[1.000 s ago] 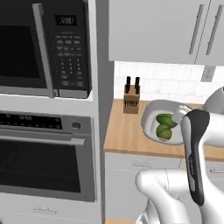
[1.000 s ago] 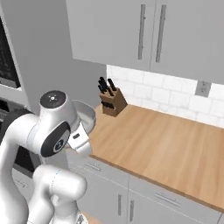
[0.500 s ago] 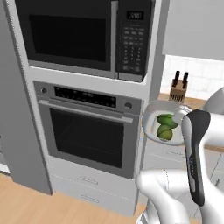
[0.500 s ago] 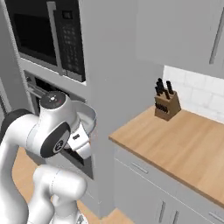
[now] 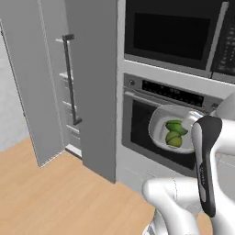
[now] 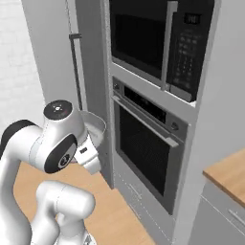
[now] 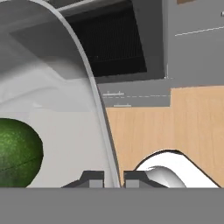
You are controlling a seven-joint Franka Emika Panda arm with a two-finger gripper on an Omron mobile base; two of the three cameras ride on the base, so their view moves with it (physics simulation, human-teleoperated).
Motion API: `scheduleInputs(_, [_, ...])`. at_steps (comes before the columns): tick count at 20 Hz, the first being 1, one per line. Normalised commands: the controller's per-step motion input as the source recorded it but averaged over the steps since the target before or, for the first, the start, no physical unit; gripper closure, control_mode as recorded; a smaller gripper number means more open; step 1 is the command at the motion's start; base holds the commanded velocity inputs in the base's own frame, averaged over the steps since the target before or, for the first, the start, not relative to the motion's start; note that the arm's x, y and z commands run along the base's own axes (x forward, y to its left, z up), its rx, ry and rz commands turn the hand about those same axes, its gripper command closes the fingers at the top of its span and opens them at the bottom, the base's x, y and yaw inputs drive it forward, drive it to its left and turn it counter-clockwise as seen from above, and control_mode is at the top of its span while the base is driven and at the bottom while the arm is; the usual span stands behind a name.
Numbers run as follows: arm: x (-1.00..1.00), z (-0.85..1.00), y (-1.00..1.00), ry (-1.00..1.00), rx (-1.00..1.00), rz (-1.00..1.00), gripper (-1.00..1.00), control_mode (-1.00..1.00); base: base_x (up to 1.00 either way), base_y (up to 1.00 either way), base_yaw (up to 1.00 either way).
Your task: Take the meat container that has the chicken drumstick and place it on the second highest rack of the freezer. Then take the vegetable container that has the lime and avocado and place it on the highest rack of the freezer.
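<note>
Here the end effector is clenched on the rim of the vegetable container, one fingertip on either side of the thin wall, as the hand view shows. The container is a pale, shallow bowl carried in the air in front of the oven. In it lie the avocado and the lime, touching one another; the hand view shows a dark green fruit, probably the avocado, on the bowl's floor just beside the gripped wall.

The freezer stands to the left of the oven column with its door swung open, its dark bar handle facing the robot. Pale shelf edges show in the gap behind the door, but which one is the highest rack cannot be told from here.

Judging by the load, the second half of the task is in hand: carrying the lime and avocado to the freezer. Whether the meat container already sits inside is hidden. The next move likely calls for bringing the base round to face the open compartment, then lifting the bowl level to the top shelf and sliding it in without tipping the fruit or clipping the door.
</note>
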Motion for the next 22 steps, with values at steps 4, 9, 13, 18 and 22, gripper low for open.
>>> scheduleInputs(4, [0.00,0.00,0.00,0.00,0.00,0.00,1.00,1.00,0.28,1.00,0.38])
scheduleInputs(9, [0.00,0.00,0.00,0.00,0.00,0.00,1.00,1.00,0.64,0.95,0.20])
scheduleInputs(13, [0.00,0.00,0.00,0.00,0.00,0.00,1.00,1.00,0.89,0.76,0.06])
scheduleInputs(18, [0.00,0.00,0.00,0.00,0.00,0.00,1.00,1.00,0.85,0.56,-0.01])
scheduleInputs(22, [0.00,0.00,0.00,0.00,0.00,0.00,1.00,1.00,0.49,0.30,-0.13])
